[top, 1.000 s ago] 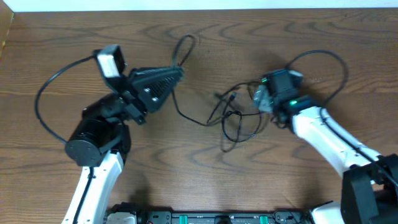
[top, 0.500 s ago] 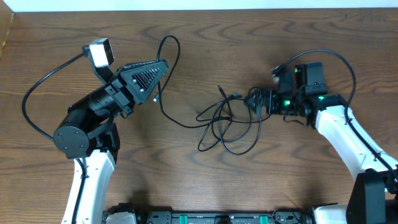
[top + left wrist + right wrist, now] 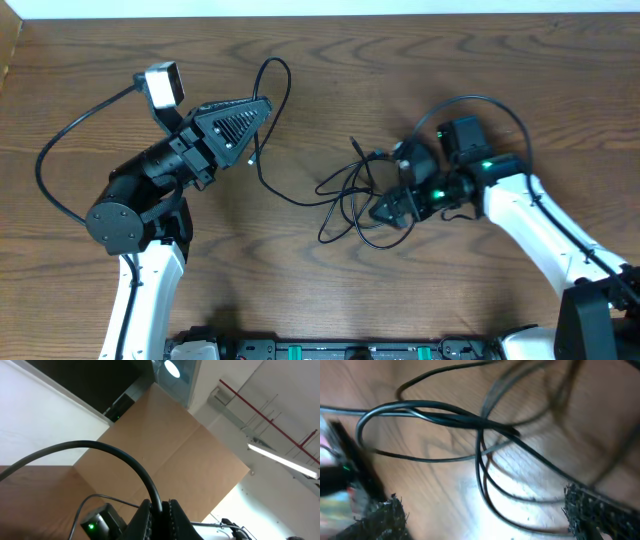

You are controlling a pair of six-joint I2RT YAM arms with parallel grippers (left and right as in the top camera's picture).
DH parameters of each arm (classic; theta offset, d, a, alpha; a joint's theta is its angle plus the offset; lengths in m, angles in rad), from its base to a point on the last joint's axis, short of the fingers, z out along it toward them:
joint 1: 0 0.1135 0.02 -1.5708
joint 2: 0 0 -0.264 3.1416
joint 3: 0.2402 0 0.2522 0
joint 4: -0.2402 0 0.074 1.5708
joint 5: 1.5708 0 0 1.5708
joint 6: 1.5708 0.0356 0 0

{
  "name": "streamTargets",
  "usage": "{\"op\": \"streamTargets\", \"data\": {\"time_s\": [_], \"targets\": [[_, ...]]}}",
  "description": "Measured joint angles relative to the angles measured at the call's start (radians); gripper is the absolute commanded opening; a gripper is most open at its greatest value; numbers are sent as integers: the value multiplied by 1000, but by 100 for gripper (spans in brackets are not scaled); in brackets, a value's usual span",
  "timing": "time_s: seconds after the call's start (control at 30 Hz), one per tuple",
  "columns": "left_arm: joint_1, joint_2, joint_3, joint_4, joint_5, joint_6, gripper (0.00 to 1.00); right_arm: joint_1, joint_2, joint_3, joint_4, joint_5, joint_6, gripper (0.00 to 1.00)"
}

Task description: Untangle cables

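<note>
Glossy black cables (image 3: 480, 424) on matt, grained wooden table (image 3: 450, 60)

Even light, blurred right-wrist view

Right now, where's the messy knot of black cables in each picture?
Overhead: knot of cables just right of centre, beside the open right pincer.
Left wrist: not in it; only one strand arcs into the shut left pincer.
Right wrist: the knot fills the middle.
Shared landmark: the wooden table.
</note>
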Motion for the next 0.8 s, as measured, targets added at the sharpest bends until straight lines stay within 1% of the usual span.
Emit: {"op": "streamTargets", "data": {"time_s": [0.13,0.3,0.33,0.37,0.4,0.43,0.47,0.5,0.53,0.57,0.6,0.73,0.8], "targets": [[0,0,0,0,1,0,8,91,0,-1,63,116,-113,97],[0,0,0,0,2,0,8,163,2,-40,172,274,-180,99],[0,0,0,0,2,0,8,166,5,-55,209,297,-187,99],[0,0,0,0,2,0,8,166,13,-69,252,316,-193,95],[0,0,0,0,2,0,8,166,26,-81,296,332,-197,87],[0,0,0,0,2,0,8,166,42,-90,334,346,-198,82],[0,0,0,0,2,0,8,166,64,-96,362,357,-197,73],[0,0,0,0,3,0,8,166,87,-100,380,365,-195,60],[0,0,0,0,5,0,8,166,107,-104,393,370,-190,36],[0,0,0,0,5,0,8,167,127,-106,401,375,-191,16],[0,0,0,0,5,0,8,167,148,-109,410,379,-192,1],[0,0,0,0,6,0,8,165,177,-112,400,423,-181,1],[0,0,0,0,10,0,8,161,165,-109,373,486,-158,1]]}}
